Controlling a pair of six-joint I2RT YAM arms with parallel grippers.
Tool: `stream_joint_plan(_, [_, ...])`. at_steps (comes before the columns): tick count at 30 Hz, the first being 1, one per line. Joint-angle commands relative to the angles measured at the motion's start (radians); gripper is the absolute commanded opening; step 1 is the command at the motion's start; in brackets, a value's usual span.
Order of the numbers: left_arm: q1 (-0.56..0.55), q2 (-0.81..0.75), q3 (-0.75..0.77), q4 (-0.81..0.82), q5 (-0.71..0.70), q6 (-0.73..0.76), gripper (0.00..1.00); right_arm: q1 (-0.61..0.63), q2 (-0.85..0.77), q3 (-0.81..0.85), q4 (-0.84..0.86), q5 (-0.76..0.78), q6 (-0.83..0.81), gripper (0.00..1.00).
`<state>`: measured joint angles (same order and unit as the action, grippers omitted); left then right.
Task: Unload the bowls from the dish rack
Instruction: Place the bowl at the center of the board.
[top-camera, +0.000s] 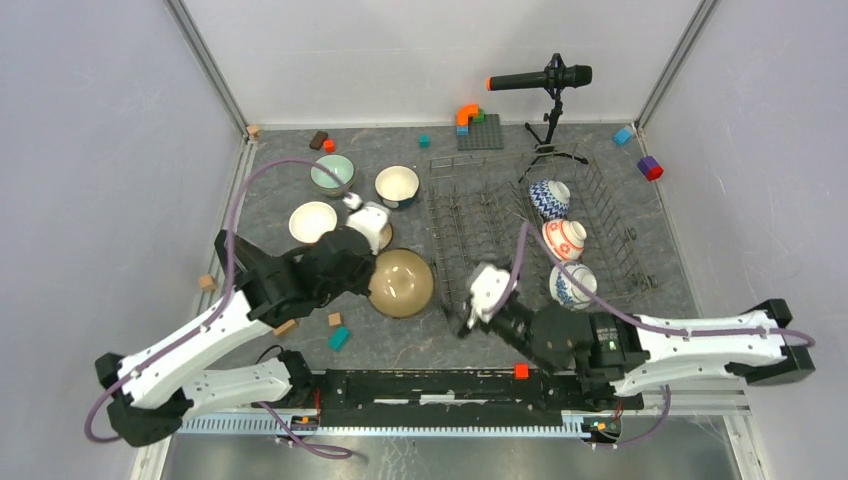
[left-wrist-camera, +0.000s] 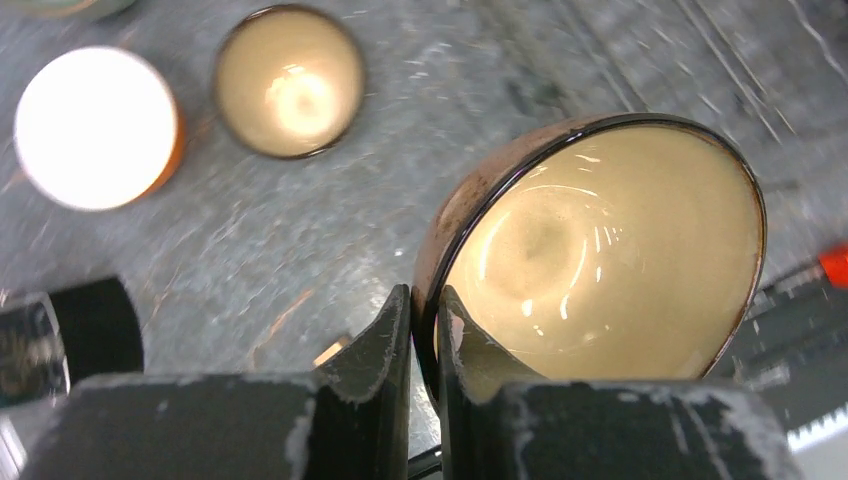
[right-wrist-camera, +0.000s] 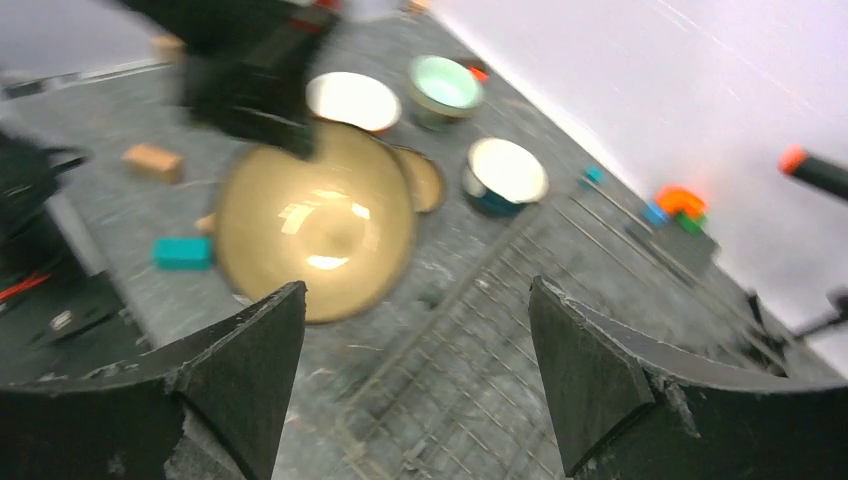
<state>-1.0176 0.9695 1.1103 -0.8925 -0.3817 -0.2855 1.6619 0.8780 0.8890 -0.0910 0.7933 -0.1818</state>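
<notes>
Rack (top-camera: 470, 215): three bowls (top-camera: 565, 238) (patterned) | left end effector (left-wrist-camera: 425, 300) pinches brown bowl (left-wrist-camera: 600, 260) | right end effector (right-wrist-camera: 418, 285) spread

a: what is sitting along the far edge of the bench (top-camera: 380, 140)?
b: a black microphone (top-camera: 540, 78) is pointing left on its tripod (top-camera: 552, 140). a grey studded plate (top-camera: 482, 133) is lying just left of the tripod, carrying an orange block (top-camera: 466, 113).
a: any loose blocks lying about?
b: a blue block (top-camera: 622, 135) and a purple-and-red block (top-camera: 650, 168) are lying near the right wall. a teal block (top-camera: 339, 339) is lying near the front, just beside a wooden block (top-camera: 335, 320).
</notes>
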Motion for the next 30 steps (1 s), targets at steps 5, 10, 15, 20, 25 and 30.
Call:
stream_joint_plan(5, [0.108, -0.163, -0.108, 0.040, -0.136, -0.331, 0.02, -0.371, 0.072, 0.106, -0.045, -0.192, 0.346, 0.82])
stream_joint_plan(10, [0.116, -0.155, -0.164, -0.011, -0.207, -0.505, 0.02, -0.439, 0.159, 0.114, -0.039, -0.304, 0.427, 0.77])
stream_joint_plan(15, [0.135, -0.156, -0.226, -0.015, -0.224, -0.676, 0.02, -0.450, 0.197, 0.042, 0.058, -0.299, 0.429, 0.80])
stream_joint_plan(20, [0.180, -0.152, -0.300, -0.003, -0.230, -0.812, 0.02, -0.450, 0.222, 0.033, 0.063, -0.269, 0.491, 0.89])
stream_joint_plan(25, [0.258, -0.120, -0.368, 0.049, -0.189, -0.844, 0.02, -0.451, 0.192, -0.007, 0.065, -0.202, 0.521, 0.96])
stream_joint_plan(30, [0.337, -0.163, -0.445, 0.119, -0.165, -0.866, 0.02, -0.456, 0.115, -0.122, 0.135, -0.177, 0.521, 0.98])
